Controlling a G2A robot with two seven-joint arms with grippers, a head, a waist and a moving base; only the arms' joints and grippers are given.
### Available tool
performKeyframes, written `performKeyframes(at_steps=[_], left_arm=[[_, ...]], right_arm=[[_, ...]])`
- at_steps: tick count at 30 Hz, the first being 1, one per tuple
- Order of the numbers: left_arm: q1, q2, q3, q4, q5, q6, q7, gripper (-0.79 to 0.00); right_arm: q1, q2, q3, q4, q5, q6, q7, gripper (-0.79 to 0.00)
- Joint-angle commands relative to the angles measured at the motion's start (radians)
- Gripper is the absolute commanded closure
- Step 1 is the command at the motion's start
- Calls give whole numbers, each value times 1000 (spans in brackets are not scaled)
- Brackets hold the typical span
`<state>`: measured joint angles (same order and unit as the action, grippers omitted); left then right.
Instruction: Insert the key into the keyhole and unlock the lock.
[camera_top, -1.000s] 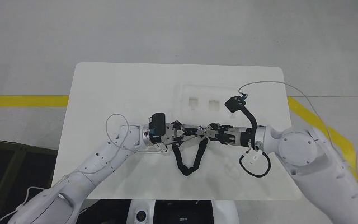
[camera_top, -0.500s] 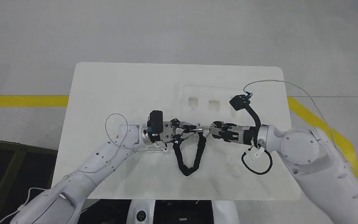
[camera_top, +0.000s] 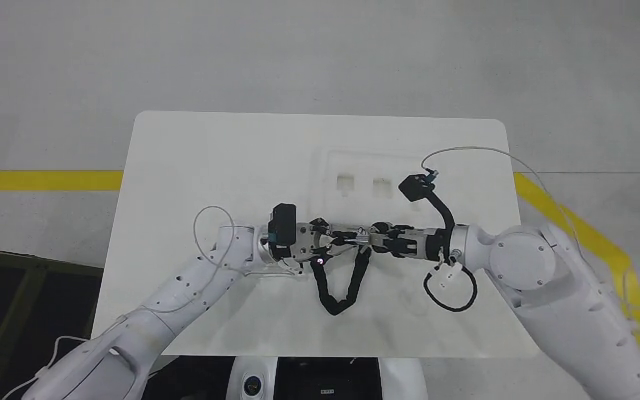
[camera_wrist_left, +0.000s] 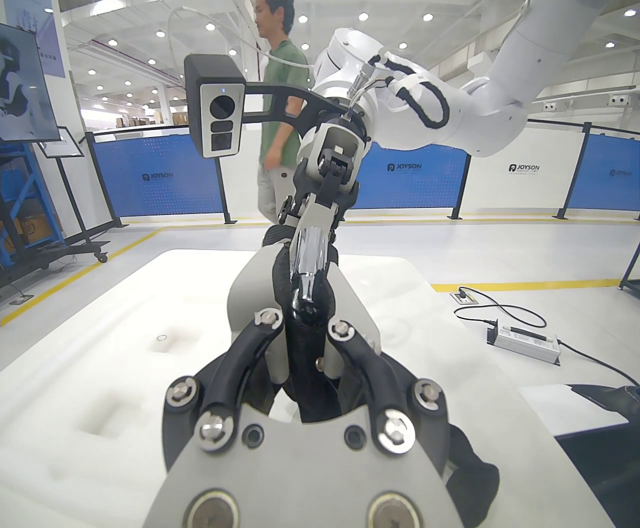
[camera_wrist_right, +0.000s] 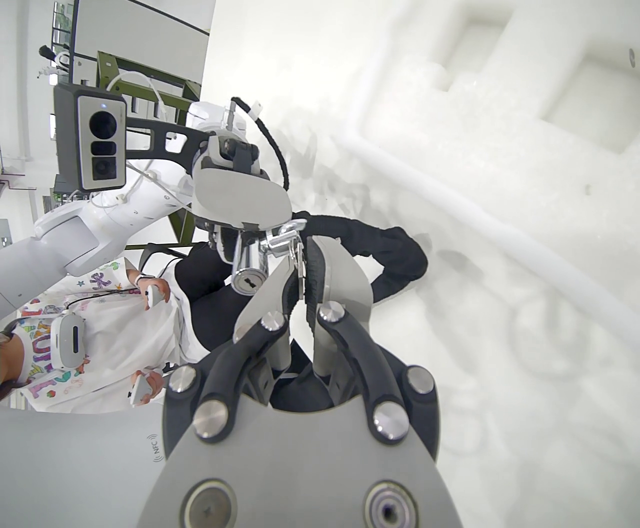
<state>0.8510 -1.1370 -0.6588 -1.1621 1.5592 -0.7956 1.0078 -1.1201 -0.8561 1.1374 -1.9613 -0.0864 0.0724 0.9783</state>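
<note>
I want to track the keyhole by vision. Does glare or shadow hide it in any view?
Right wrist view: keyhole readable, chrome lock glints, tray behind washed near white. Left wrist view: ceiling lights mirror on the lock's chrome, far barriers lean from lens distortion. Top view: even light, no glare on the table.

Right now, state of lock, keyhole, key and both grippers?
Left gripper: jaws shut on lock.
Right gripper: jaws shut on key.
Lock: held in air, chain hanging.
Keyhole: empty.
Key: beside keyhole, not inserted.
</note>
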Motion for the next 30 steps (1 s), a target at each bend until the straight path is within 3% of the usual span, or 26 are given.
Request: performKeyframes(at_steps=[1, 11, 16, 22, 23, 24, 30], left_arm=[[-2, -2, 1, 4, 5, 2, -1, 0], [-7, -11, -3, 26, 12, -2, -17, 0], [-10, -14, -4, 26, 18, -10, -28, -154], [-14, -19, -2, 27, 21, -20, -38, -225], [-15, -20, -2, 27, 20, -21, -39, -203], [-15, -21, -2, 29, 19, -24, -40, -22], [-18, -24, -10, 50, 26, -4, -51, 0]], right_arm=[[6, -2, -4, 0, 0, 0, 2, 0], [19, -8, -12, -8, -4, -3, 8, 0], [20, -9, -10, -18, -7, -4, 12, 0], [21, -11, -11, -22, -10, -8, 15, 0], [21, -12, -12, -23, -11, -9, 16, 0], [21, -12, -12, -22, -12, -9, 16, 0], [15, -13, 2, -13, -7, -12, 8, 0]])
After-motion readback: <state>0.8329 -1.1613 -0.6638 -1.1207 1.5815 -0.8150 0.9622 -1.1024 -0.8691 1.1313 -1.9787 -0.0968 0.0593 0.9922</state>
